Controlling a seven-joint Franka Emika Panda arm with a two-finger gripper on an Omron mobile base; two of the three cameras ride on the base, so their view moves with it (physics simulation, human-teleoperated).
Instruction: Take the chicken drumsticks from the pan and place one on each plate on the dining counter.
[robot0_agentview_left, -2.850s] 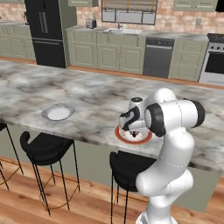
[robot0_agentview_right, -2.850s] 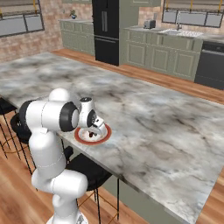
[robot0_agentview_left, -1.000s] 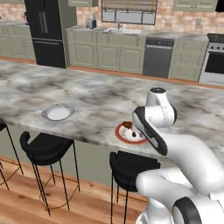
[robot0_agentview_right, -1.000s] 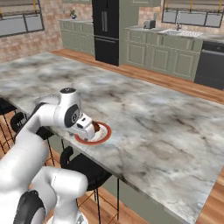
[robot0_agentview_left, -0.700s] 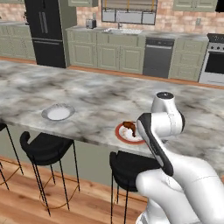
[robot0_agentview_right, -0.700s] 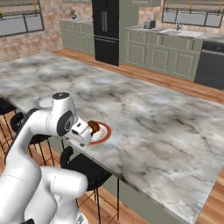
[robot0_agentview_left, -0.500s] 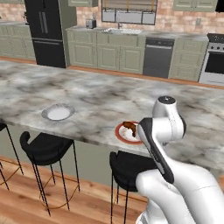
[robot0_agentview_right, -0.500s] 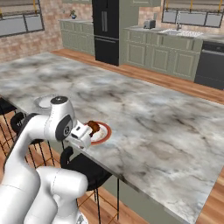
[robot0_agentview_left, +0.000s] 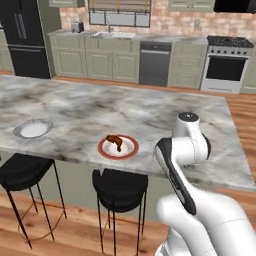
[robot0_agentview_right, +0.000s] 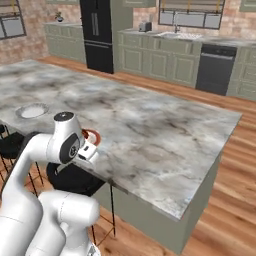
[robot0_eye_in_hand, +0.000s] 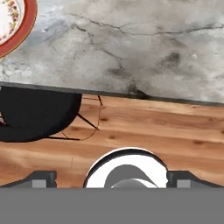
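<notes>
The slim dark reddish drumstick (robot0_agentview_left: 115, 142) lies on the red-rimmed plate (robot0_agentview_left: 118, 147) near the front edge of the dining counter (robot0_agentview_left: 125, 107). The plain grey-white plate (robot0_agentview_left: 33, 128) sits bare further left. My gripper (robot0_agentview_right: 88, 151) hangs open and holds nothing, off to the right of the red-rimmed plate at the counter's edge. In the hand view its fingertips (robot0_eye_in_hand: 42, 177) stand wide apart over the wooden floor, with the red-rimmed plate (robot0_eye_in_hand: 11, 22) at the top left corner. The pan is small and far off on the stove, and the pale drumstick can't be made out.
Black stools (robot0_agentview_left: 120, 182) stand under the counter's front edge, one below the hand (robot0_eye_in_hand: 35, 113). A stove (robot0_agentview_left: 227, 62) stands against the back wall at the right, with cabinets, a dishwasher and a black fridge (robot0_agentview_left: 22, 42) along the same wall.
The gripper let go of the dark drumstick on the red-rimmed plate and drew back to the right, off the counter's edge. Both base views have shifted since the last earlier frames, so the base has moved.
</notes>
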